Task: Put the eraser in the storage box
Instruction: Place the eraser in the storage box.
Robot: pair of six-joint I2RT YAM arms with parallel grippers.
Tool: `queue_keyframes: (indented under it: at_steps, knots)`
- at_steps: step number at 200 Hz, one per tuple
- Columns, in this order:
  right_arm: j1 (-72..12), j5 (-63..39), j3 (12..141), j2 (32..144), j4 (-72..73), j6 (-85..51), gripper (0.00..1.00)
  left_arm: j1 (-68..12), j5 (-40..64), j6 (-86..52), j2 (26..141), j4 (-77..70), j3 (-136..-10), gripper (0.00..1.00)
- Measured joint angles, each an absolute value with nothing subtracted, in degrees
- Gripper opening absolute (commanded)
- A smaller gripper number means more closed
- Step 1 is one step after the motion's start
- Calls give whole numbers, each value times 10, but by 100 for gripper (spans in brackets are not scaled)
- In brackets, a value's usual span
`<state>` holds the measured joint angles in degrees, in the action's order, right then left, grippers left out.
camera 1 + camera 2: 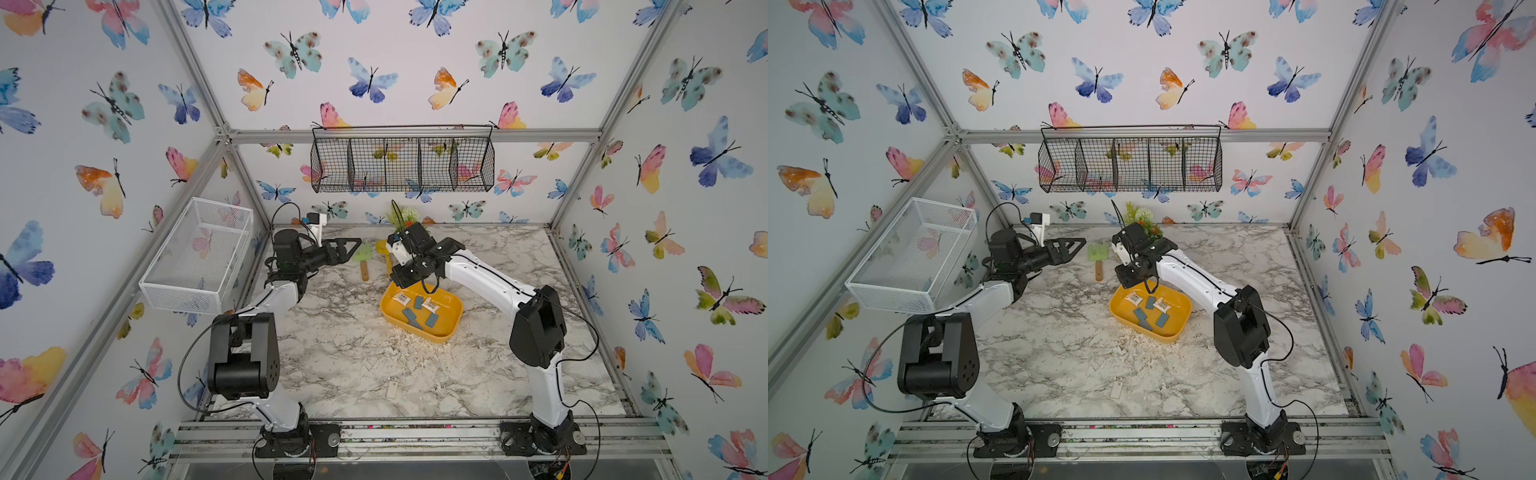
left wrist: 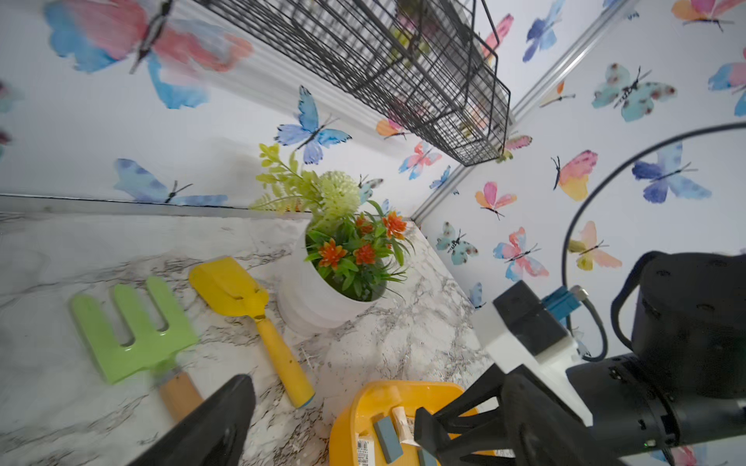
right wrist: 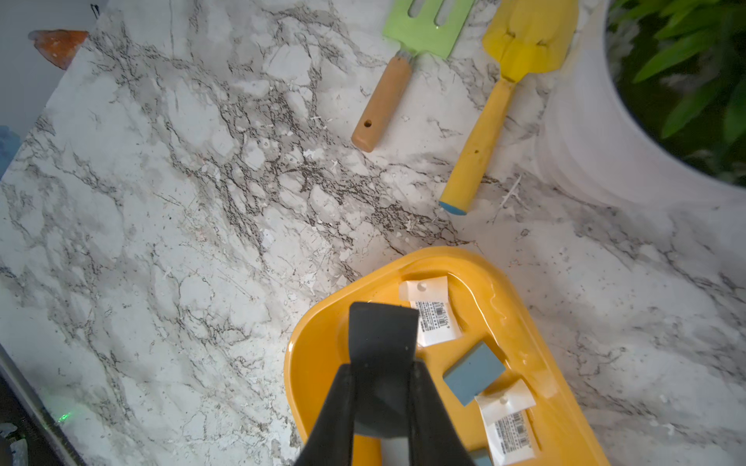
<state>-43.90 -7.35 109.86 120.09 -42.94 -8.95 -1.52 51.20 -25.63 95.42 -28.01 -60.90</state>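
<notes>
While right gripper point(image 3: 382, 322) hangs closed on an eraser over storage box point(image 3: 319, 363), shovel point(image 3: 496, 105), rake point(image 3: 420, 28) at eleven o'clock, left gripper point(image 1: 352, 250) spread, erasers point(image 3: 474, 371) half-hidden.

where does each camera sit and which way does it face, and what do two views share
Top views: high at the front, looking down over the table; both arms show, left gripper and right gripper included.
Left wrist: on the left arm, facing the plant pot; its open fingers show.
Right wrist: on the right arm, looking down onto the storage box; its fingers closed on an eraser show.
Shared: both wrist views show the yellow shovel and storage box.
</notes>
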Motion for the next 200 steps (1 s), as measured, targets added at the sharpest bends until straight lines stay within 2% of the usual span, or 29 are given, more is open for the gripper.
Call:
queue_keyframes:
  at_steps: [27, 86, 134, 200]
  knots:
    - [-435, -95, 1111, 1234, -433, -83, 17, -47, 521, -230, 987, -249, -644, 98]
    - [-435, -138, 1036, 1239, -432, -79, 17, -50, 525, -197, 1040, -187, -726, 98]
    - [-435, -150, 1037, 1245, -430, -79, 17, -49, 527, -189, 1042, -173, -730, 98]
    - [-435, -156, 1070, 1323, -441, -80, 18, -46, 529, -181, 1042, -164, -713, 98]
